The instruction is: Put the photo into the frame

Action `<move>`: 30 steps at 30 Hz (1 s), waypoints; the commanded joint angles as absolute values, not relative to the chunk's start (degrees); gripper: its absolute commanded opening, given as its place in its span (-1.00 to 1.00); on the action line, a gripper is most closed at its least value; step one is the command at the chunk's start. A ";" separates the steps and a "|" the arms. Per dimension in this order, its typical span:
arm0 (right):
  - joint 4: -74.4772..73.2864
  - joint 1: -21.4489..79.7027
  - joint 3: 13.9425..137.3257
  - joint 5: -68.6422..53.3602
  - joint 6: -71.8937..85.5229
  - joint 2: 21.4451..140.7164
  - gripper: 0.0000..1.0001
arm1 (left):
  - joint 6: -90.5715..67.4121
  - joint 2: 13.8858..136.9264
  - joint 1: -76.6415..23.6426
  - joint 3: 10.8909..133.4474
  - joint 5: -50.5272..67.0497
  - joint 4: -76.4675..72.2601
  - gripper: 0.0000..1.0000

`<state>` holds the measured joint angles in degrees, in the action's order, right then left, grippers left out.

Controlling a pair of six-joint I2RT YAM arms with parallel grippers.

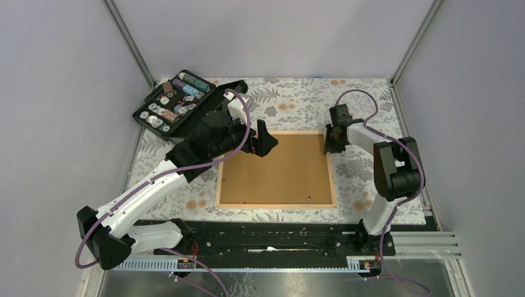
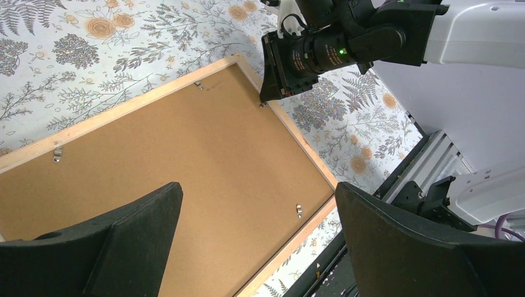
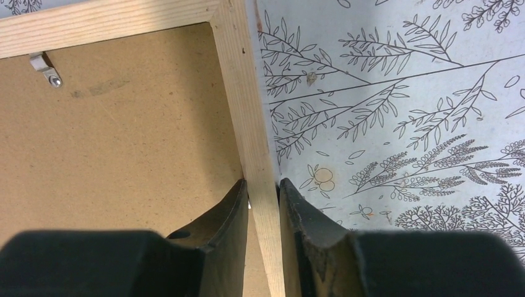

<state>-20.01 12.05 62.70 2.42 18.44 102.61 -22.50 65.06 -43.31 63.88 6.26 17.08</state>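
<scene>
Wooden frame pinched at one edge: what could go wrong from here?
The right gripper grips only one thin rail of the frame near a corner, so lifting could twist it or let it slip. The backing board sits in place, so the left gripper, open above, may struggle prying it out.

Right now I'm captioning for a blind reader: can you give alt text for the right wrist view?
The gripper brackets the right edge of a pale wooden frame near its corner. Brown backing board with a metal clip lies left, a leaf-patterned tablecloth right.
</scene>
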 commanded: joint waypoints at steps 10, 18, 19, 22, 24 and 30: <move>-30.48 12.89 66.07 -3.92 18.28 93.57 0.55 | -22.46 65.04 -43.02 64.60 6.88 15.08 0.97; -37.99 14.67 55.45 -7.39 22.82 78.29 0.68 | -22.50 65.48 -43.03 64.61 6.86 15.17 0.98; -38.36 14.68 53.91 -6.30 24.85 75.81 0.68 | -22.50 65.43 -43.06 64.66 7.02 15.20 0.97; -40.11 14.62 49.32 -1.55 35.04 69.40 0.70 | -22.61 65.15 -43.06 64.51 7.16 14.98 0.97; -44.35 14.62 46.24 2.56 45.95 66.18 0.72 | -22.59 65.32 -43.07 64.50 6.89 15.06 0.97; -48.04 15.90 36.53 -4.45 62.20 58.85 0.71 | -23.02 65.35 -43.06 64.60 7.86 14.97 0.97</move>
<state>-44.14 14.44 41.93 -1.26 46.72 63.26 -22.52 65.45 -43.31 63.88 6.35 17.08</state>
